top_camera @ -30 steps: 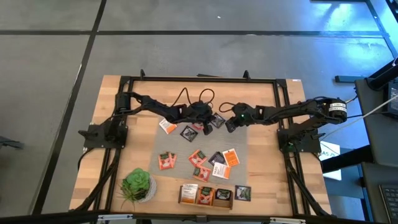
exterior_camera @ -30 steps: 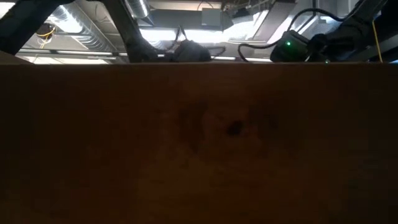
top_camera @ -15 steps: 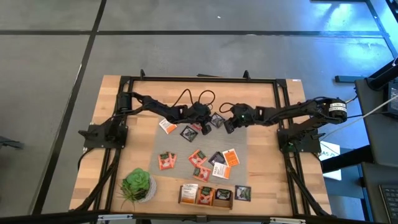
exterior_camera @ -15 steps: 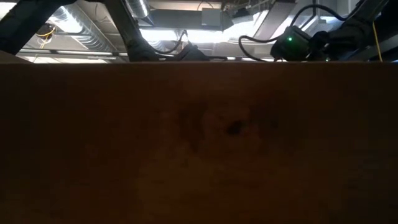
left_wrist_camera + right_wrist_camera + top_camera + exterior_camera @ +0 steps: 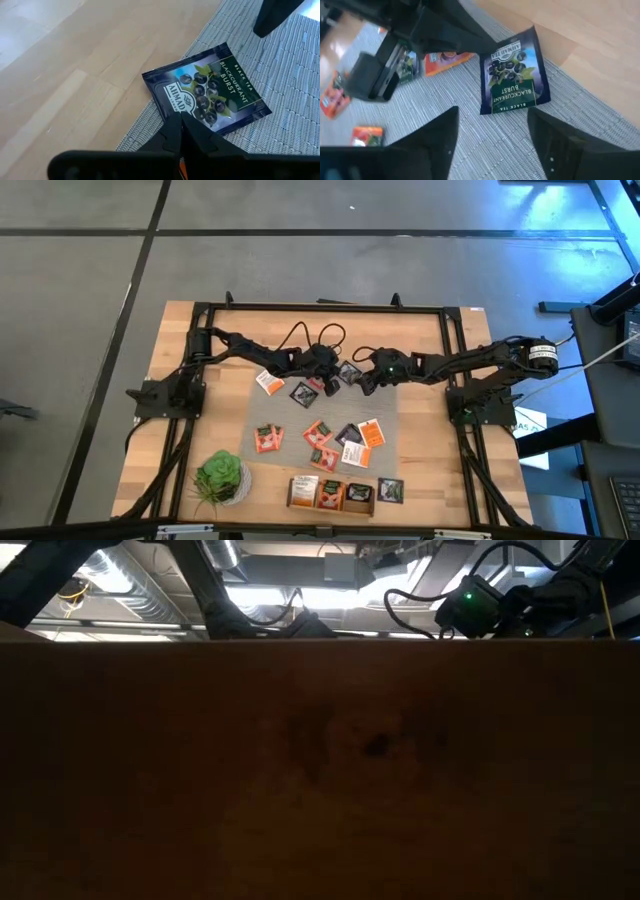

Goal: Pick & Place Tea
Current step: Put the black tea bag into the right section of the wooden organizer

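Note:
A dark blackcurrant tea sachet (image 5: 349,373) (image 5: 210,92) (image 5: 512,72) lies flat, half on the grey mat (image 5: 290,415) and half on the bare wood. My left gripper (image 5: 330,380) (image 5: 179,120) is shut, slanting down, with its tips at that sachet's near edge. An orange sachet (image 5: 447,60) lies on the mat under its fingers. My right gripper (image 5: 362,383) (image 5: 492,120) is open and faces the dark sachet from the table's right, its fingers short of it and holding nothing. My left gripper comes slanting down from the table's left. Its shut fingertips (image 5: 176,116) meet the dark sachet's near edge (image 5: 192,116), and the orange sachet shows beneath the fingers. Whether the tips press on either sachet I cannot tell.
Several more sachets lie on the mat (image 5: 268,438) (image 5: 318,432) (image 5: 371,432) (image 5: 302,392). A cardboard box (image 5: 330,495) with sachets stands at the near edge, a black sachet (image 5: 390,490) beside it, a potted plant (image 5: 220,477) at near left. A wooden board (image 5: 320,770) fills the low view.
My left gripper has tipped down a little and dropped behind the board's edge in the low view. My right wrist has tipped and risen slightly. The dark sachet has stayed where it was.

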